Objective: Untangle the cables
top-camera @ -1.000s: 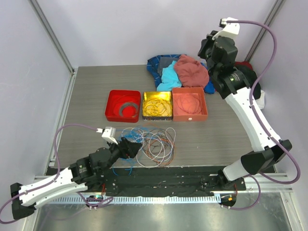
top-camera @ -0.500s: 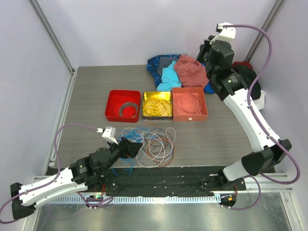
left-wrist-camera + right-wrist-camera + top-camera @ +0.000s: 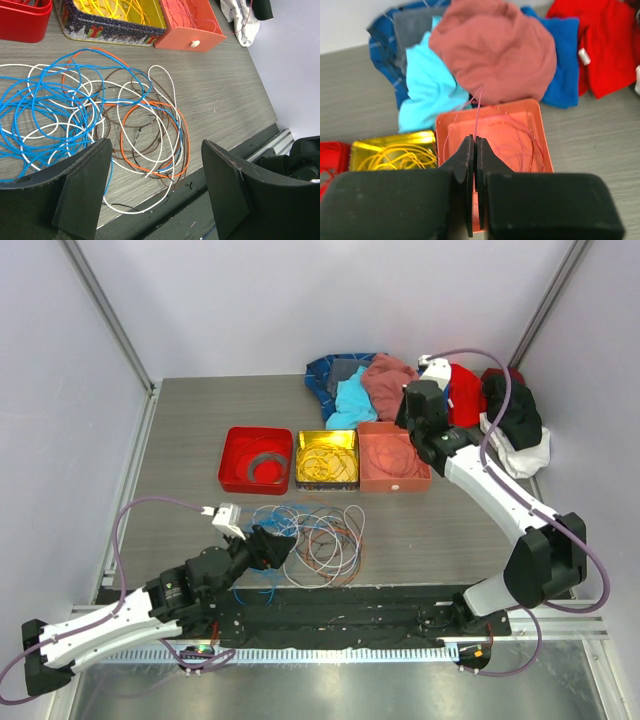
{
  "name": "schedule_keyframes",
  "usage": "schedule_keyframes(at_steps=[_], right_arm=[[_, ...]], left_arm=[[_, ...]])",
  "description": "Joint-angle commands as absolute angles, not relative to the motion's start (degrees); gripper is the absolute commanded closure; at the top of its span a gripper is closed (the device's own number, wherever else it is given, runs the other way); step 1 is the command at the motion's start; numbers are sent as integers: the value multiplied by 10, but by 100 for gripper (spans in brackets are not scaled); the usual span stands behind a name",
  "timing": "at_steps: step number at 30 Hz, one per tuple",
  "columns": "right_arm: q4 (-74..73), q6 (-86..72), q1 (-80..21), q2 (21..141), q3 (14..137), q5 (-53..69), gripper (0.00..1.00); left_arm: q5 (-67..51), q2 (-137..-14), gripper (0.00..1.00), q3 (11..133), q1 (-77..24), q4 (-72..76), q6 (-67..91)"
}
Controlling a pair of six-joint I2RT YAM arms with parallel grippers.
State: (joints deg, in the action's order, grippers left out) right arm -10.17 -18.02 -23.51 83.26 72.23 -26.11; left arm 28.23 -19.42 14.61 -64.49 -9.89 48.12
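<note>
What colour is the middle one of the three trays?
Middle tray: yellow inside, dark patterned outer wall; clearest in left wrist view.

Bright, even light from above leaves only soft shadows on the table (image 3: 190, 430), a white glare runs along the metal rail (image 3: 330, 654) at the near edge, the left wrist view is sharp on the cables (image 3: 100, 115), and the right wrist view blurs slightly over the far clothes (image 3: 490, 50).

Blue, white, orange and brown cables (image 3: 320, 540) lie tangled flat.
</note>
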Motion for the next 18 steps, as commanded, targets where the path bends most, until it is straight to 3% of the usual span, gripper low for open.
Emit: schedule_keyframes(at_steps=[1, 9, 18], right_arm=[[-41, -212, -235, 822, 673, -258, 99], [-3, -208, -227, 862, 658, -254, 99], [244, -171, -226, 828, 592, -250, 99]], left_arm=[[283, -198, 23, 143, -646, -70, 490], [284, -190, 23, 142, -646, -80, 492], [283, -180, 23, 141, -647, -92, 495]])
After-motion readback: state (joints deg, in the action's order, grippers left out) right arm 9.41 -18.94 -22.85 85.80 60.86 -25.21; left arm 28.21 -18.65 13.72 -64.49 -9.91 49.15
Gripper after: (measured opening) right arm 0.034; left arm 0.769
